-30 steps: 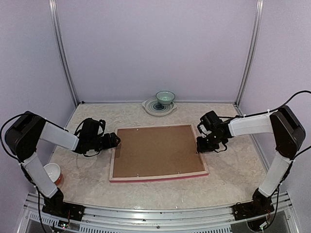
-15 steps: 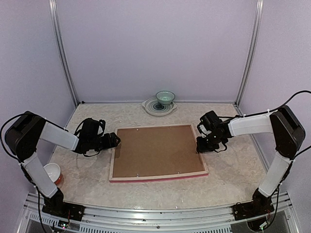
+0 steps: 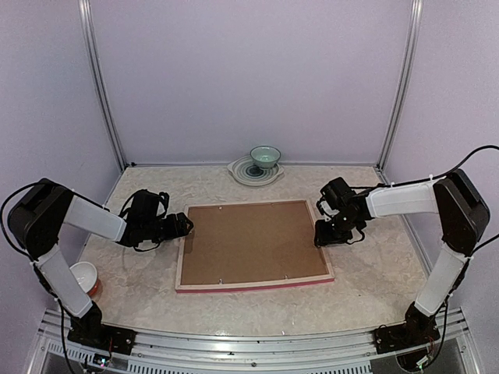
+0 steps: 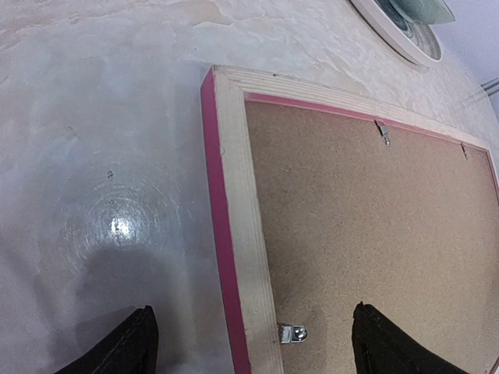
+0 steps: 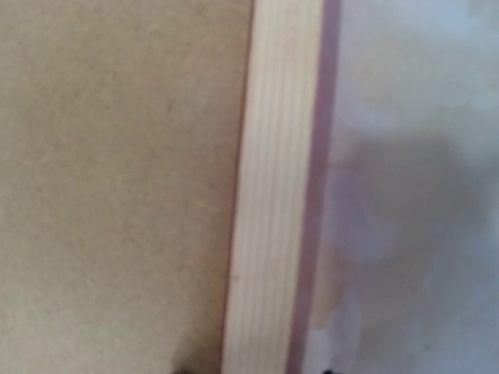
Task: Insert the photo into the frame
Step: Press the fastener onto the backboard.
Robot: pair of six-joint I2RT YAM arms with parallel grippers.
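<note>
Our left gripper (image 4: 251,339) has its jaws wide apart. One dark finger (image 4: 132,347) is over the bare table and the other over the backing, so they straddle the left rail of the frame (image 3: 257,281) without gripping it. A small metal tab (image 4: 293,333) on that rail sits just inside the far finger.

Our right gripper (image 3: 321,235) sits low at the frame's right rail, about midway along it. Its wrist camera is very close and blurred, showing only the pale wood rail, its pink edge, the backing and bare table on either side, and two dark specks at the bottom. Those jaws are partly open around the rail.

The frame lies flat and face down in the middle of the marbled table (image 3: 366,288), between our two arms. Its pale wood back faces up and the pink-red face shows only as a thin line along the edges. The brown hardboard backing (image 3: 253,241) fills its opening and hides whatever lies under it.

At the table's far edge a pale green bowl (image 3: 265,157) stands on a plate (image 3: 243,173) with a dark swirl. A small white bowl (image 3: 83,274) sits near the left arm's base, well apart from the frame.
</note>
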